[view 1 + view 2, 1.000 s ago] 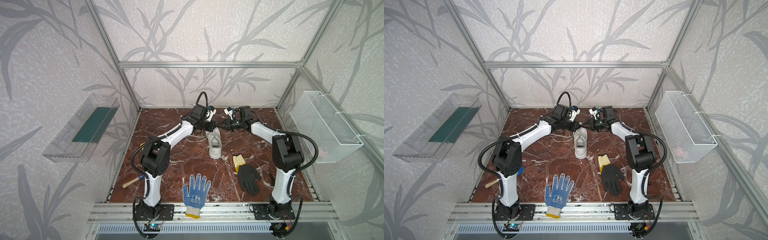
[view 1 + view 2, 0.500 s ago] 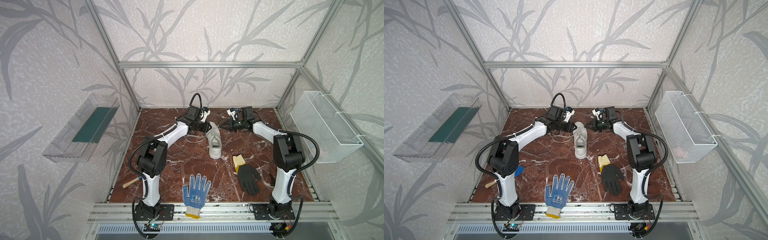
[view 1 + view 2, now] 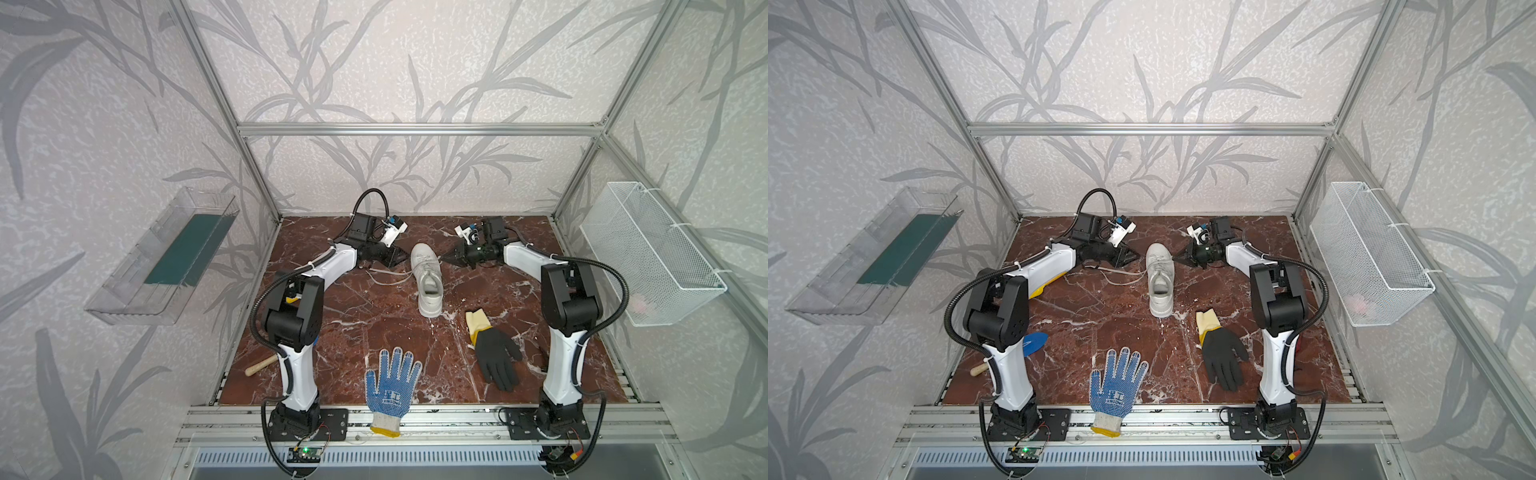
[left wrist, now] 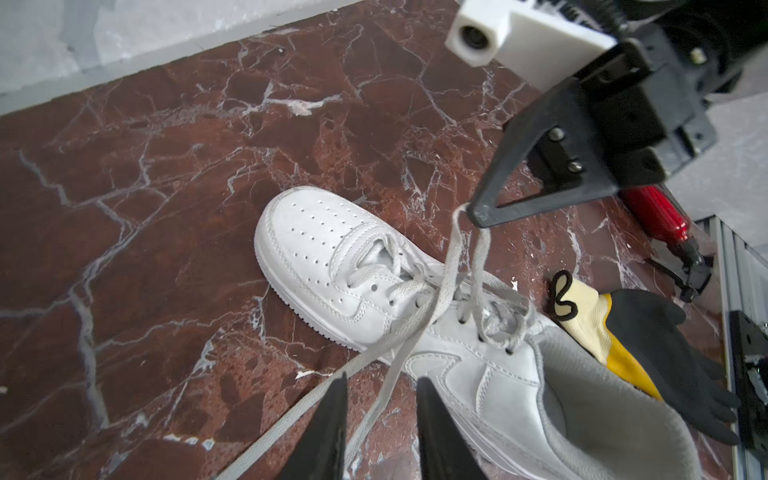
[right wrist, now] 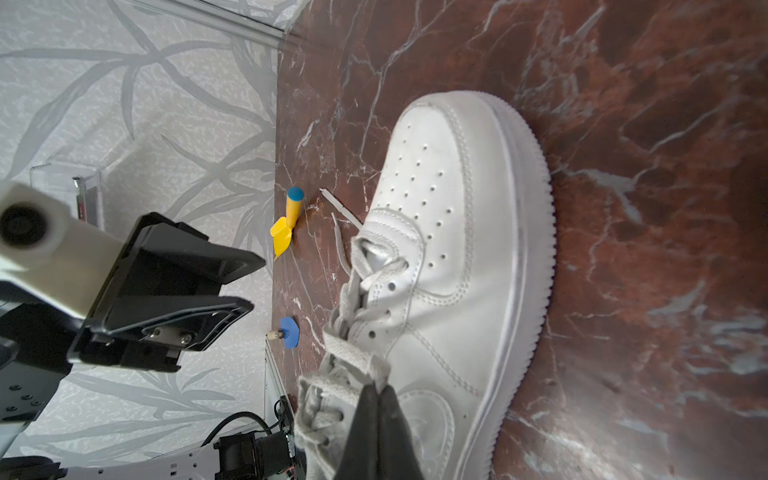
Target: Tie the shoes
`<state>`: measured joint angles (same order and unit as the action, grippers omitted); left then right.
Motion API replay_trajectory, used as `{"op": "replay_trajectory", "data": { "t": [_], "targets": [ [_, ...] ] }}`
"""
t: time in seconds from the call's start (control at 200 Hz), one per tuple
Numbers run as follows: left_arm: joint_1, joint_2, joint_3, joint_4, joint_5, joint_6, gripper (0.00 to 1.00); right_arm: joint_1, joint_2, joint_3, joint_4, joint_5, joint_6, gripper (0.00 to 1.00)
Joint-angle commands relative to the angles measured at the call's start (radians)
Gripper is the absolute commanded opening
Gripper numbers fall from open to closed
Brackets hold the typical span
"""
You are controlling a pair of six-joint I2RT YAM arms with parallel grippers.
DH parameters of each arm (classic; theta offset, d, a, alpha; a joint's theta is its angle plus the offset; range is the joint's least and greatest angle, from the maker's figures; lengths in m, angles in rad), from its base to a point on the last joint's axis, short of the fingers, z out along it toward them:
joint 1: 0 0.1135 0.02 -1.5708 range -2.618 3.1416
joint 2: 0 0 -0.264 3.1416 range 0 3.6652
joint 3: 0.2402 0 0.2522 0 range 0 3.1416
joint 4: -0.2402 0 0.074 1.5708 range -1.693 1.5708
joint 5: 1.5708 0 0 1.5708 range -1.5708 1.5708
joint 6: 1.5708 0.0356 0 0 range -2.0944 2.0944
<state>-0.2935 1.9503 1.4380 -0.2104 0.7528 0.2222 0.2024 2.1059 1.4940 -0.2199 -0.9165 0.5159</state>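
While the right gripper (image 4: 478,217) has its jaws pressed together on a raised loop of the white laces (image 4: 451,251), the left gripper (image 4: 383,379) has its jaws spread. One strand runs between them without being pinched.

Subject item: one all-white low-top sneaker (image 3: 429,279) with a thick sole, resting sole-down on the red-brown marble tabletop (image 3: 353,316).

Its long axis runs front to back in both top views, toe toward the back wall and heel toward the arm bases.

The left gripper is just beside the sneaker's left flank, near the toe. The right gripper is just beside its right flank, opposite.

Loose lace ends trail over the marble off the sneaker's left side.

Also noted: a black glove with yellow cuff (image 3: 494,357) near the sneaker's heel, on its right side, cuff nearest and not touching.
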Motion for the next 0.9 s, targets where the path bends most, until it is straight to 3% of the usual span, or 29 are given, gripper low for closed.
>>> {"op": "replay_trajectory", "data": {
  "t": [0.0, 0.265, 0.76, 0.895],
  "targets": [
    [-0.007, 0.015, 0.005, -0.013, 0.087, 0.178, 0.31, -0.006, 0.041, 0.061, -0.082, 0.000, -0.047, 0.00],
    [-0.009, 0.088, 0.100, -0.173, 0.055, 0.338, 0.31, -0.009, 0.101, 0.132, -0.174, -0.003, -0.093, 0.00],
    [-0.013, 0.165, 0.141, -0.125, -0.018, 0.494, 0.25, -0.009, 0.130, 0.163, -0.227, -0.021, -0.120, 0.00],
    [-0.027, 0.188, 0.182, -0.183, -0.061, 0.533, 0.26, -0.009, 0.134, 0.178, -0.240, -0.025, -0.123, 0.00]
  ]
}}
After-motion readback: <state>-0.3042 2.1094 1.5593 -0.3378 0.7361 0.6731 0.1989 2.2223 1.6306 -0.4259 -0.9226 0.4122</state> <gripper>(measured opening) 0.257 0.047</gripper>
